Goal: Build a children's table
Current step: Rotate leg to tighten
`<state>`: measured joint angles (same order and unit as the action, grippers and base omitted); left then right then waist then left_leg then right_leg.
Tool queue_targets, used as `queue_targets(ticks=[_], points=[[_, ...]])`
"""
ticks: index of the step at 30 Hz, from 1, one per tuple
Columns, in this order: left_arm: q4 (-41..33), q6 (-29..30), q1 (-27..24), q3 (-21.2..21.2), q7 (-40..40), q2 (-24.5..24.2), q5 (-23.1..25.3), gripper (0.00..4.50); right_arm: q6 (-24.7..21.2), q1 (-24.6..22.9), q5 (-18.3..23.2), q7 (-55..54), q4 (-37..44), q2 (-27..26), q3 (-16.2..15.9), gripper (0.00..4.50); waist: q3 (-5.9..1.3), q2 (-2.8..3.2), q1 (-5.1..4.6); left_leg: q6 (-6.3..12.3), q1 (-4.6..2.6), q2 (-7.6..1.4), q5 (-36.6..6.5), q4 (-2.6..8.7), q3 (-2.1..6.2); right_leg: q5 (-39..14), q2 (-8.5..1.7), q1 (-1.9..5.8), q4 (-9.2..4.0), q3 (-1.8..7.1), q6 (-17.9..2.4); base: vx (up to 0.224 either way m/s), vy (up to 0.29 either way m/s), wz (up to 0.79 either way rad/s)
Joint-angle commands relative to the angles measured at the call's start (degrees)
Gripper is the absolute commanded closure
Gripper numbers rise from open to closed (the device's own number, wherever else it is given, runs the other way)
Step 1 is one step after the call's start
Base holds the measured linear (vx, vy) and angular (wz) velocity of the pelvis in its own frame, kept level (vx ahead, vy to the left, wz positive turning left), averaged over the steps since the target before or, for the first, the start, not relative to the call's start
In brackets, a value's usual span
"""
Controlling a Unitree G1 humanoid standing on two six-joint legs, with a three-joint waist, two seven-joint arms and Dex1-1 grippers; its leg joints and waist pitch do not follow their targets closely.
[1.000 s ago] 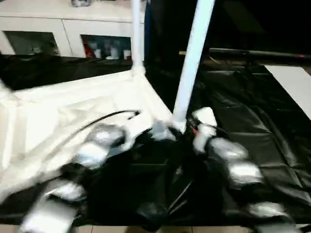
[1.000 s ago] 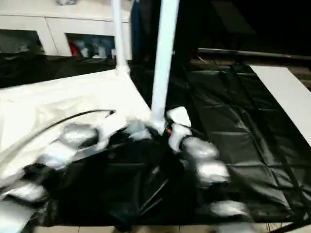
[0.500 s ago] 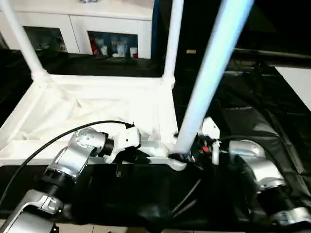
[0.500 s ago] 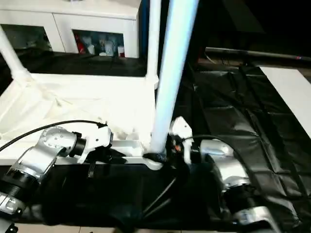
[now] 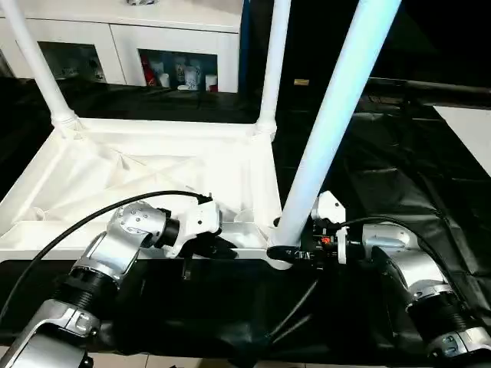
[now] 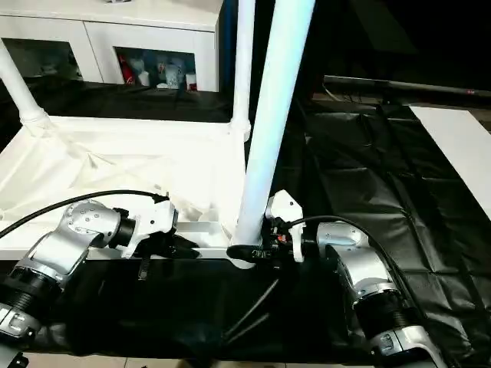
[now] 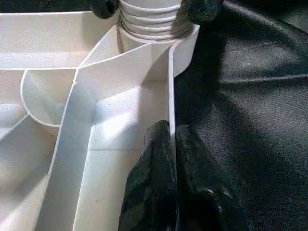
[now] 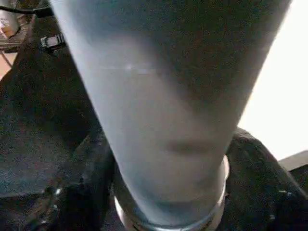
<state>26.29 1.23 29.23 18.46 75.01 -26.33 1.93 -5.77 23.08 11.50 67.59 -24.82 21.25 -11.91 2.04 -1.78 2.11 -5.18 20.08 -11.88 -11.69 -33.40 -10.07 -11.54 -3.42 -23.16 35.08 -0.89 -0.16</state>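
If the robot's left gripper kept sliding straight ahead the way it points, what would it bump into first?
Probably the near leg standing in the corner socket. The left gripper, shut on the table top's rim, points along that rim toward it.

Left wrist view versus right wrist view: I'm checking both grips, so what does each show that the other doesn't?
Left wrist: the left gripper pinching the tabletop's rim, with the ribbed underside. Right wrist: the right gripper's fingers either side of the near leg, seen close. Both share that leg's base in its corner socket and the black sheet.
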Motion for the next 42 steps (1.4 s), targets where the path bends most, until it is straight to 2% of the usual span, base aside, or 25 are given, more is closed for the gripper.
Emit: queue_targets(ticks=[1,5,8,10,11,12,13,15,16,17,18,19,21,23,24,25,26,28,30,32,33,34,37,40,42], points=[[1.47,-0.81,-0.73,1.92,2.24,0.42,-0.44,4.50,-0.15,0.02,-0.38,0.46,0.25,0.72,-0.55,1.65,-2.77,-0.61,-0.15,3.64,0.02,-1.05,-7.46,3.46,-0.34,-6.27,-3.11,2.78,-3.70,1.68,-13.26,0.000,0.000,0.00],[1.42,-0.56,-1.01,2.01,2.32,0.08,-0.31,4.50,-0.13,-0.31,-0.97,-0.46,-0.33,0.66,-0.59,1.79,-2.80,-0.60,-0.13,3.78,0.04,-1.03,-7.11,3.41,-0.36,-5.72,-3.12,2.83,-3.64,1.67,-13.42,0.000,0.000,0.00],[2.45,-0.15,-0.68,1.60,-0.79,0.73,0.80,4.50,0.71,-0.01,-2.58,-5.63,-2.88,-0.83,0.38,1.81,-2.69,-0.60,-0.31,3.38,0.09,-1.02,-7.62,3.49,-0.33,-6.78,-3.10,2.70,-3.72,1.63,-13.29,0.000,0.000,0.00],[4.31,1.49,0.35,1.26,-6.01,2.08,2.84,4.50,0.68,0.91,-3.25,-12.48,-6.05,-3.42,2.29,1.81,-2.32,-0.57,-0.59,2.20,-0.03,-1.03,-10.52,3.74,-0.32,-12.50,-3.22,2.33,-4.39,1.67,-12.23,0.000,0.000,0.00],[6.98,5.48,2.12,-0.06,-13.50,5.33,3.97,4.50,0.69,1.76,-4.22,-21.60,-9.34,-7.10,4.14,1.82,-2.24,-0.50,-0.92,0.19,-0.13,-0.97,-13.14,3.90,-0.14,-18.30,-3.19,2.10,-4.66,1.74,-10.63,0.000,0.000,0.00],[8.60,7.96,3.28,-1.03,-18.11,7.71,4.24,4.50,0.39,2.28,-4.79,-27.89,-11.04,-9.59,5.29,1.82,-2.18,-0.49,-0.93,-0.51,-0.32,-0.95,-13.55,4.04,0.02,-19.74,-3.22,2.06,-4.89,1.67,-10.21,0.000,0.000,0.00],[9.16,8.56,3.66,-1.28,-19.51,8.46,4.34,4.50,0.22,2.51,-5.05,-30.25,-11.61,-10.44,5.70,1.82,-2.14,-0.47,-1.11,-1.66,-0.45,-0.86,-14.78,4.11,0.20,-22.40,-3.25,1.79,-5.06,1.64,-9.36,0.000,0.000,0.00],[9.60,8.77,3.95,-1.40,-20.41,8.97,4.43,4.50,0.07,2.74,-5.36,-32.31,-12.05,-11.09,6.01,1.83,-2.32,-0.69,-1.24,-1.60,0.01,-0.75,-14.95,4.29,0.48,-22.88,-3.27,2.23,-5.16,1.53,-8.03,-0.025,0.008,-0.03],[11.18,9.32,4.93,-1.90,-23.66,10.51,4.73,4.50,-0.61,3.33,-5.62,-38.54,-13.32,-13.10,7.38,1.83,-2.33,-0.62,-1.23,-1.25,-0.04,-0.81,-15.00,4.29,0.48,-22.19,-3.31,2.15,-5.20,1.56,-7.95,0.000,0.000,0.00],[12.90,9.89,5.92,-2.26,-26.69,12.09,5.01,4.50,-1.35,3.83,-5.53,-44.62,-14.50,-15.36,8.84,1.83,-2.30,-0.54,-1.30,-1.02,-0.26,-0.74,-15.19,4.13,0.27,-20.72,-3.13,1.75,-5.31,1.70,-8.34,0.000,0.000,0.00],[14.09,10.28,6.60,-2.50,-28.77,13.18,5.20,4.50,-1.85,4.17,-5.46,-48.85,-15.32,-16.95,9.85,1.83,-2.25,-0.54,-1.64,-1.38,-0.34,-0.51,-15.64,4.18,0.19,-21.12,-2.99,1.53,-5.41,1.78,-8.35,0.000,0.000,0.00],[15.41,10.17,7.34,-2.24,-30.61,14.05,5.89,4.50,-2.61,4.45,-5.09,-51.58,-15.88,-18.78,10.35,1.83,-2.45,-0.47,-1.73,-1.66,-0.20,-0.43,-15.59,4.24,0.38,-21.41,-3.03,1.83,-5.36,1.71,-8.00,0.000,0.000,0.00],[16.90,9.75,8.12,-1.30,-31.62,14.74,6.97,4.50,-2.97,4.90,-5.39,-53.15,-16.27,-20.71,9.70,1.83,-2.46,-0.37,-1.71,-1.17,-0.24,-0.53,-15.87,4.17,0.30,-20.62,-3.04,1.62,-5.44,1.77,-7.97,0.000,0.000,0.00],[18.37,9.10,8.86,-0.89,-32.06,15.20,8.28,4.50,0.13,5.29,-7.37,-49.53,-15.62,-21.62,7.02,1.83,-2.50,-0.34,-1.65,-0.57,-0.12,-0.56,-15.98,4.18,0.26,-18.33,-2.99,1.81,-5.33,1.76,-8.35,0.000,0.000,0.00],[18.37,9.10,8.86,-0.89,-32.06,15.20,8.28,4.50,0.13,5.29,-7.37,-49.53,-15.62,-21.62,7.02,1.83,-2.57,-0.33,-1.54,-0.31,-0.04,-0.66,-15.51,4.18,0.24,-17.03,-3.10,1.90,-5.23,1.80,-8.65,0.000,0.000,0.00],[18.41,8.89,9.02,-0.71,-31.27,14.97,8.57,4.50,1.45,4.84,-5.55,-45.43,-13.47,-21.97,7.29,1.83,-2.59,-0.11,-1.52,-0.17,-0.08,-0.66,-15.49,4.16,0.22,-16.45,-3.07,1.88,-5.18,1.80,-8.84,0.000,0.000,0.00],[18.28,8.83,9.04,-0.58,-30.57,14.65,8.66,4.50,1.60,4.44,-3.77,-42.59,-11.98,-21.95,7.71,1.27,-2.58,-0.30,-1.48,0.24,-0.01,-0.65,-15.53,4.13,0.14,-16.05,-3.03,1.99,-5.20,1.82,-9.03,0.000,0.000,0.00],[17.95,7.96,9.01,-0.06,-29.26,13.66,8.95,4.50,1.76,3.78,-2.07,-38.37,-9.69,-20.54,7.61,1.14,-2.63,-0.53,-1.14,1.22,0.12,-0.71,-14.40,4.09,0.08,-14.72,-3.02,2.25,-5.13,1.81,-9.23,0.000,0.000,0.00],[17.71,7.75,8.98,0.04,-28.61,13.22,8.86,4.50,1.78,3.54,-1.61,-36.65,-8.82,-19.58,7.46,0.92,-2.63,-0.49,-1.04,1.54,0.38,-0.74,-13.57,4.14,0.16,-14.51,-3.16,2.49,-5.05,1.77,-9.23,0.000,0.000,0.00],[16.95,6.63,8.82,0.12,-25.70,12.07,7.95,4.50,0.67,3.17,-0.94,-32.13,-6.64,-15.97,6.88,0.68,-2.56,-0.62,-1.07,1.54,0.30,-0.77,-13.88,4.16,0.13,-15.79,-3.10,2.32,-5.19,1.69,-9.29,0.000,0.000,0.00],[16.81,5.68,8.77,0.26,-24.16,11.41,7.78,4.50,0.33,2.99,-1.24,-29.58,-5.82,-13.77,6.19,0.58,-2.61,-0.63,-1.06,1.59,0.40,-0.77,-13.70,4.15,0.22,-16.14,-3.12,2.55,-5.18,1.65,-9.21,0.000,0.000,0.00],[16.70,5.12,8.69,0.40,-23.38,11.07,7.73,4.50,0.33,2.89,-1.52,-28.46,-5.55,-12.77,5.79,0.46,-2.63,-0.66,-1.05,1.77,0.41,-0.78,-13.20,4.06,0.15,-15.68,-3.17,2.47,-5.19,1.69,-9.27,0.000,0.000,0.00],[15.85,3.19,8.07,1.44,-20.42,8.89,8.27,4.50,1.96,2.00,-2.97,-21.33,-4.62,-7.61,3.66,0.46,-2.65,-0.69,-0.96,2.11,0.41,-0.87,-12.60,3.99,0.18,-14.63,-3.17,2.55,-5.14,1.63,-9.70,0.000,0.000,0.00],[13.39,-0.72,6.61,2.49,-13.74,6.61,6.49,4.50,3.30,1.39,-2.84,-15.64,-3.50,-4.44,3.56,0.46,-2.94,-0.68,-1.20,3.01,0.61,-0.89,-10.12,3.79,0.08,-8.73,-3.12,2.80,-4.46,1.66,-11.52,0.000,0.000,0.00],[11.02,-0.05,5.40,3.20,-8.93,5.11,5.15,4.50,2.70,1.25,-1.97,-13.32,-2.50,-3.47,3.78,0.46,-3.03,-0.67,-1.58,3.61,0.80,-0.88,-8.23,3.73,0.08,-4.47,-3.07,3.06,-3.95,1.63,-12.96,0.000,0.000,0.00]])
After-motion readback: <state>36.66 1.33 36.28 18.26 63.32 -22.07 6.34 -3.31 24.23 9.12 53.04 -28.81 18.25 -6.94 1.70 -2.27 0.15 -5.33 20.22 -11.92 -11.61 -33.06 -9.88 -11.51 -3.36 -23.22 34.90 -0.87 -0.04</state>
